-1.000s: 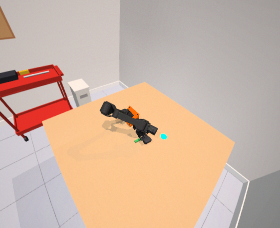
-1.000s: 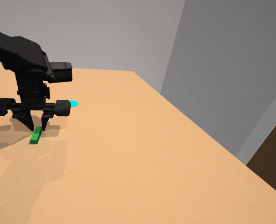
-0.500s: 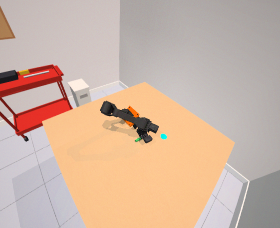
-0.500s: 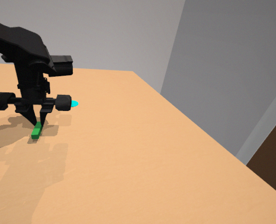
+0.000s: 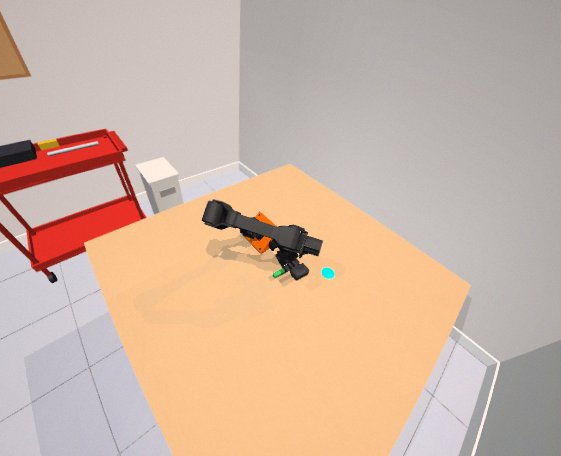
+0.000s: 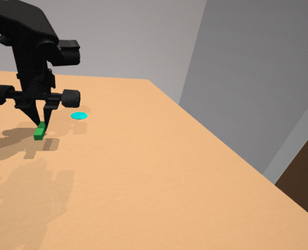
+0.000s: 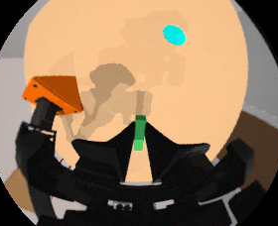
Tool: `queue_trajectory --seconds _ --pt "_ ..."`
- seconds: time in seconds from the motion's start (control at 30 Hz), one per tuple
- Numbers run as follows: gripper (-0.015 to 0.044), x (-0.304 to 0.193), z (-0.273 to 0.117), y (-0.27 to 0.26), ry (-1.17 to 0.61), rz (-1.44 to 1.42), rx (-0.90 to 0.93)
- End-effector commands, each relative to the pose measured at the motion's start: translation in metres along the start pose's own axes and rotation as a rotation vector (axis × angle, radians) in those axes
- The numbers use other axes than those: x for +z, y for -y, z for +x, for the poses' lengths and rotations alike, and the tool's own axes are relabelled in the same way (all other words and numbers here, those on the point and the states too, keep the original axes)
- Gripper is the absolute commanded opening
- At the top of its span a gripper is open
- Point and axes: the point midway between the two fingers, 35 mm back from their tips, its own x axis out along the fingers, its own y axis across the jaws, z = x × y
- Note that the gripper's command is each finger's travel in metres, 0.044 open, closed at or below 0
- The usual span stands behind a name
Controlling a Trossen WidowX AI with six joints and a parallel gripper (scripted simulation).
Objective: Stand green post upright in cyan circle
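End effector (image 6: 42,122) clenches lying green post (image 6: 39,132) above tan tabletop (image 6: 157,170), grey walls.

The post (image 6: 40,132) is held level a little above the table (image 6: 165,164), its far end between the fingertips of the gripper (image 6: 42,124), which points straight down from above and is closed on it. The circle (image 6: 79,115) lies on the table to the right of the post in the exterior view, slightly farther back, apart from it.
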Motion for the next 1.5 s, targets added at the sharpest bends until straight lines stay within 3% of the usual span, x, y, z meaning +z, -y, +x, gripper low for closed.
queue_trajectory --seconds 0.0,0.47,1.47 --pt "0.0023 0.0 -0.01 -0.001 0.0 0.003 0.005" --pt "0.0023 -0.003 -0.053 -0.007 -0.01 0.005 0.006" --pt "0.0023 0.066 -0.075 0.04 -0.004 0.102 0.003"
